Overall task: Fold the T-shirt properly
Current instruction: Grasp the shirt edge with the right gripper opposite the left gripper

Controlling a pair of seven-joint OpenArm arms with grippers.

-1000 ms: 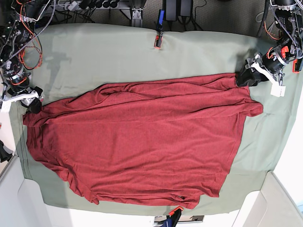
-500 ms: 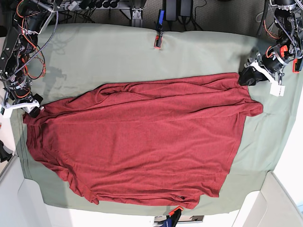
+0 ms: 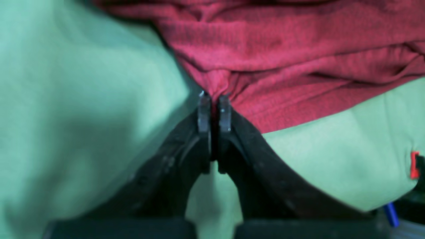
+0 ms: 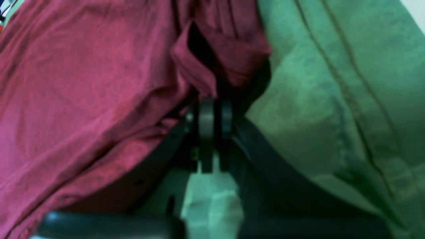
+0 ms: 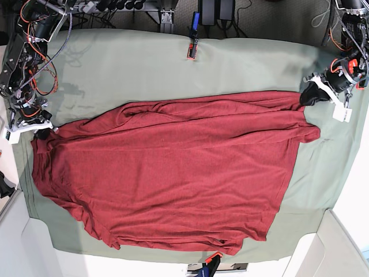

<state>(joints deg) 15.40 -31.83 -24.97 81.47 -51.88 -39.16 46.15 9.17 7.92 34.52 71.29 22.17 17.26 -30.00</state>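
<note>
The dark red T-shirt (image 5: 173, 173) lies spread across the sage-green cloth (image 5: 138, 63), with a fold ridge along its far edge. At its far right corner my left gripper (image 5: 308, 97) is shut on a pinch of the shirt's edge; the left wrist view shows the T-shirt (image 3: 282, 49) bunched into the left gripper (image 3: 214, 99). At the left corner my right gripper (image 5: 41, 133) is shut on the shirt too. In the right wrist view the T-shirt (image 4: 83, 93) puckers into the right gripper (image 4: 212, 103).
A small red-and-black marker (image 5: 191, 51) sits at the table's far edge and another marker (image 5: 214, 255) at the near edge. White surfaces (image 5: 323, 248) border the near corners. Cables and arm bases (image 5: 34, 34) stand at the far left and right.
Both grippers have closed on the shirt's far corners. The left gripper has moved slightly to the right; the right gripper has shifted slightly at the left corner.
</note>
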